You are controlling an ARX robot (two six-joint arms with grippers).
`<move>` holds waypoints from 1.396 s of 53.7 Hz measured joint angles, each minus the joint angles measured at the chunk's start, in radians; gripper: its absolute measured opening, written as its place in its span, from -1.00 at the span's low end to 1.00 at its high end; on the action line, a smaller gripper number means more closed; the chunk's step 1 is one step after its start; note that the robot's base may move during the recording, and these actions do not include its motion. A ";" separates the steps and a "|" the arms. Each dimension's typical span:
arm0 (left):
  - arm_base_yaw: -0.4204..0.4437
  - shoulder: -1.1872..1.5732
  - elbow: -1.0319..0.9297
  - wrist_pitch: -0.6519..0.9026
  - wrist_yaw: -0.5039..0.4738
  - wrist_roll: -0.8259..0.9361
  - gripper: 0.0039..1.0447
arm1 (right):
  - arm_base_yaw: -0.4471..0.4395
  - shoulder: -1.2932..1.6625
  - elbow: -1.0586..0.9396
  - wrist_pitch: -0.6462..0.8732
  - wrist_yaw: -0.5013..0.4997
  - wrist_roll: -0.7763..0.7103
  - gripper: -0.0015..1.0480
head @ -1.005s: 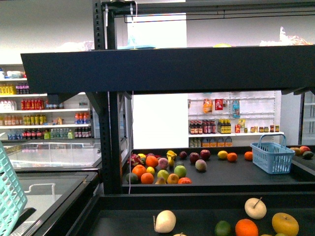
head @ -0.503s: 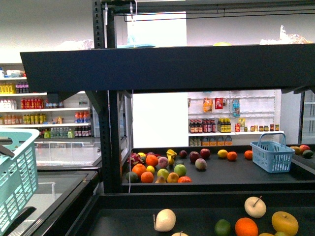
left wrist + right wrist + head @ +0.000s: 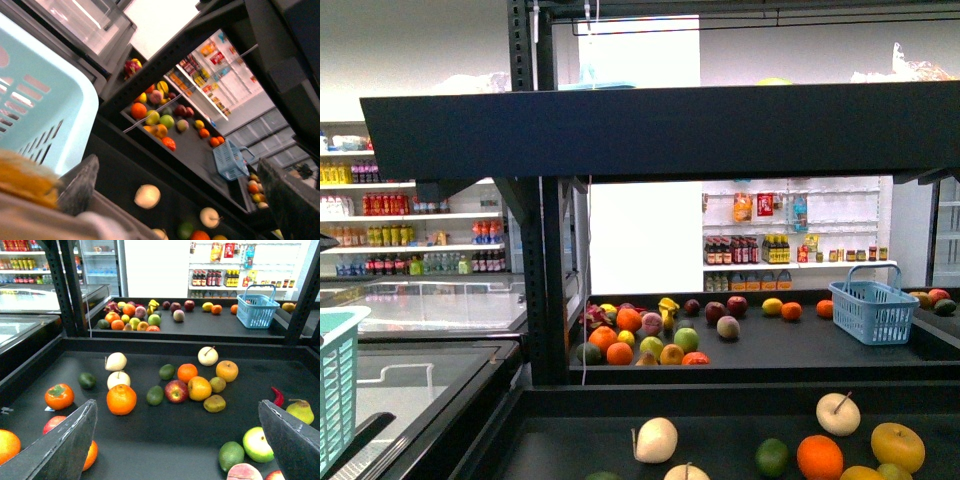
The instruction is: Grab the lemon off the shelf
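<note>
Quick update: the teal plastic basket (image 3: pixel 335 380) at the left edge of the front view sits lower and further out of frame than a second ago. The view itself has nudged too, so a bit more of the near tray shows. So this looks like the robot settling in front of the shelf (image 3: pixel 660 135), not a reach. My guess is the pick hasn't started.

The left tool (image 3: pixel 177 160) has its fingers spread wide with nothing between them. The slotted basket wall is just beside it, and I can't tell how the basket is being carried. The right tool (image 3: pixel 176 405) is also spread and empty, hovering over the near tray.

My best bet for the lemon (image 3: pixel 772 306) is the bright yellow oval on the far tray, just beside an orange (image 3: pixel 791 310) and near the small blue basket (image 3: pixel 873 312). It's too small to make out a nub, so I'm not certain. It's well apart from both tools, with the tray lips in between.

Materials: the shelf is matte black metal with flat trays and low rims, so round fruit could roll if bumped. The fruit skins look smooth and slightly glossy. The yellow apple (image 3: pixel 227 370) is rounder with a dimple on top, so that's the one not to mix up.
</note>
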 joint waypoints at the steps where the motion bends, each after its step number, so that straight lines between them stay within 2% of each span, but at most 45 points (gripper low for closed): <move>1: 0.004 0.000 0.003 -0.002 0.000 -0.003 0.88 | 0.000 0.000 0.000 0.000 0.000 0.000 0.85; 47: -0.001 -0.088 -0.098 0.065 0.032 -0.123 0.86 | 0.000 0.000 0.000 0.000 0.001 0.000 0.85; 75: 0.031 -0.017 -0.092 0.010 -0.005 0.034 0.86 | 0.000 0.000 0.000 0.000 0.001 0.000 0.85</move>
